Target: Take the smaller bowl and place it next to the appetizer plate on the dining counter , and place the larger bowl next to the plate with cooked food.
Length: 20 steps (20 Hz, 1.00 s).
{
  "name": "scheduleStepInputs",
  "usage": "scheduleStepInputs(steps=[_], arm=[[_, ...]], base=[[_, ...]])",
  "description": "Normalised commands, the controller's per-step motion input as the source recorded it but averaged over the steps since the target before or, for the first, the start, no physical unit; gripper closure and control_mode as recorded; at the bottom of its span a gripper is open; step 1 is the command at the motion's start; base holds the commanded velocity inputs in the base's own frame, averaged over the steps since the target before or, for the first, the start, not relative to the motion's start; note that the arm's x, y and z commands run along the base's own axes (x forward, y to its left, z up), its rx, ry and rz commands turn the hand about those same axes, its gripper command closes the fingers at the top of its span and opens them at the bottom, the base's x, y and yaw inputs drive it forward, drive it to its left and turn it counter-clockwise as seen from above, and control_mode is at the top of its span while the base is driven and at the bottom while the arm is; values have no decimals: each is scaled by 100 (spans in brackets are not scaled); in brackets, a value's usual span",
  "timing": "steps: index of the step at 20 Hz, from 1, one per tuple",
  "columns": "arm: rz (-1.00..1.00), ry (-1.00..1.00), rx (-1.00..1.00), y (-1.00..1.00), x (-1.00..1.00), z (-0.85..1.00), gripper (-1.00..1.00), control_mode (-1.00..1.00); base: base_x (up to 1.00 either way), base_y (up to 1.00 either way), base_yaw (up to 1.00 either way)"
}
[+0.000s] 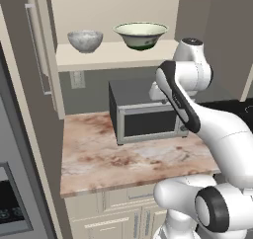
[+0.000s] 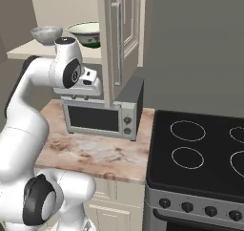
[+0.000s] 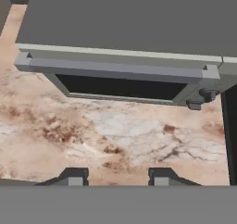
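The smaller bowl [image 1: 85,40] sits upright on the open cabinet shelf [image 1: 99,58], above and to the left of the microwave [image 1: 148,115], which I take as the landmark. Just beside it on that shelf, and also above the microwave, stands the larger bowl [image 1: 141,34] on its narrow foot. Both look stored there, untouched, so neither half of the task seems begun.

The gripper [image 3: 115,176] hangs in front of the microwave, above the marble countertop [image 1: 99,154], pointing down at the microwave door. Its two fingertips stand apart with nothing between them, so it is released and empty (probably held there as a neutral pose before reaching up to the shelf).

Counted: two bowls, one microwave, one shelf carrying the bowls, two open cabinet doors, one at the shelf's left and one hanging above the microwave's right end. To the right of the microwave lies one black cooktop [image 2: 200,153] with four ring burners partly in view.
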Motion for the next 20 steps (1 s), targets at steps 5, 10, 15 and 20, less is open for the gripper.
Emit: scheduleStepInputs(steps=[5,10,15,20], arm=[[4,0,-10,35,-20,-2,-100,-100],[13,-3,-26,83,-11,2,-100,-100],[14,-18,-23,40,0,68,-100,-100],[10,-28,-18,3,0,78,-100,-100]], base=[[0,0,0],[0,0,0],[0,0,0],[0,0,0]])
